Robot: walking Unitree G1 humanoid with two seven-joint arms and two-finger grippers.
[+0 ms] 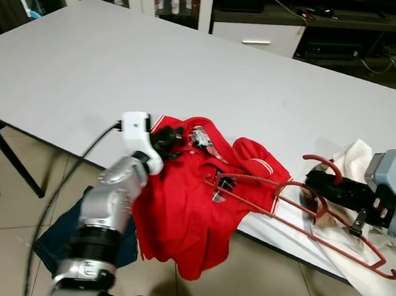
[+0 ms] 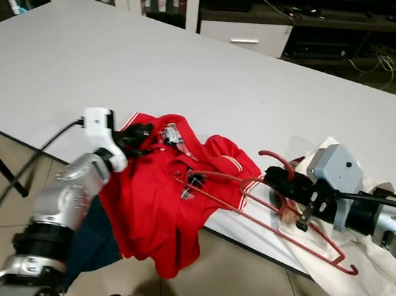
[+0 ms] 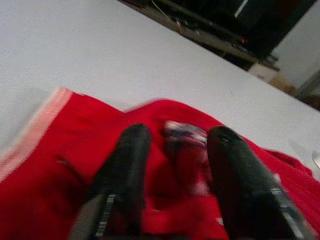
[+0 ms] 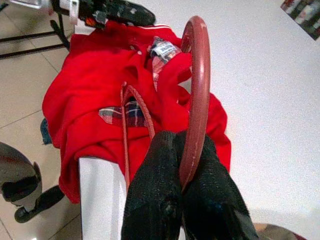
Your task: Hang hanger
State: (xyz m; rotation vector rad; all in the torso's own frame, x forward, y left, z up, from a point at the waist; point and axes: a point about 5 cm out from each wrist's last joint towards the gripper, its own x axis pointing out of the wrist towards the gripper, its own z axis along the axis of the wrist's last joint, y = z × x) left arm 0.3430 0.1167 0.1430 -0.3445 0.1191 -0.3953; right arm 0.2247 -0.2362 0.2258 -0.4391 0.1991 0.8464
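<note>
A red shirt (image 1: pixel 186 209) lies bunched at the white table's (image 1: pixel 191 65) front edge, its lower half hanging over the edge. A red wire hanger (image 1: pixel 296 210) lies to its right, one shoulder lying over the shirt's front. My right gripper (image 1: pixel 319 181) is shut on the hanger's hook (image 4: pixel 197 75), which sticks out past the fingers (image 4: pixel 160 165). My left gripper (image 1: pixel 167 142) rests on the shirt's collar near the label (image 3: pixel 182 132). It is open, with red cloth between its fingers (image 3: pixel 130 155).
A white cloth (image 1: pixel 351 157) lies under my right arm and hangs off the table's corner. Dark blue fabric (image 1: pixel 60 240) lies on the tiled floor below my left arm. A black table leg (image 1: pixel 12 157) stands at the left. Cabinets line the back.
</note>
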